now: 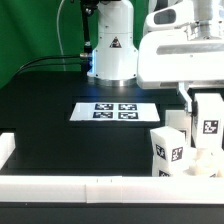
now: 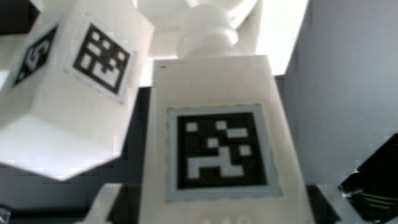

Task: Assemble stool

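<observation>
The gripper [image 1: 207, 140] hangs low at the exterior view's right, down among the stool parts by the white rail [image 1: 100, 187]. A tagged leg [image 1: 208, 125] stands between its fingers; they are closed on it. In the wrist view that leg [image 2: 217, 130] fills the picture directly ahead of the tool, upright, tag facing the camera, with a second leg [image 2: 80, 80] tilted close beside it, perhaps touching. Another leg [image 1: 168, 146] stands just beside the gripper. The seat is not clearly visible. To do this step well, I judge, keep the held leg steady and lower it into place so the crowded neighbours stay put. On the black table [image 1: 50, 140] white parts stand between the gripper and the marker board [image 1: 110, 110]; behind stand the arm's base [image 1: 110, 45] and a green backdrop [image 1: 25, 30].
</observation>
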Robot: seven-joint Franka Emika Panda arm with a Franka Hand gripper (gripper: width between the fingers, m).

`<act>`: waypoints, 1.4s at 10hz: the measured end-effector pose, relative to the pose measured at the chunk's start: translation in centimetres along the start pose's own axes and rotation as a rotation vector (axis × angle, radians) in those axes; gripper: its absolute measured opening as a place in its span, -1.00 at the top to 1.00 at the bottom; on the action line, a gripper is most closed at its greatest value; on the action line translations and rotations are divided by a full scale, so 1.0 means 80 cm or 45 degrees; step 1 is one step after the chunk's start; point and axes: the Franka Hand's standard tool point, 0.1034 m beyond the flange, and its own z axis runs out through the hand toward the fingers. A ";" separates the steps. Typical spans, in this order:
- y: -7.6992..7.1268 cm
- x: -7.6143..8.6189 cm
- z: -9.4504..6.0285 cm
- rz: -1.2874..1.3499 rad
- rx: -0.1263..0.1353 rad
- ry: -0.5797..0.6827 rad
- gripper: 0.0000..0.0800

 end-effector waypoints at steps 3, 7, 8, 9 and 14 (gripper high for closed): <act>0.000 -0.007 0.003 0.009 -0.009 -0.009 0.16; -0.005 -0.020 0.010 0.004 -0.010 -0.028 0.16; -0.005 -0.024 0.012 0.001 -0.013 -0.035 0.16; -0.007 -0.029 0.015 -0.001 -0.013 -0.041 0.16; -0.013 -0.034 0.013 0.062 -0.035 -0.022 0.16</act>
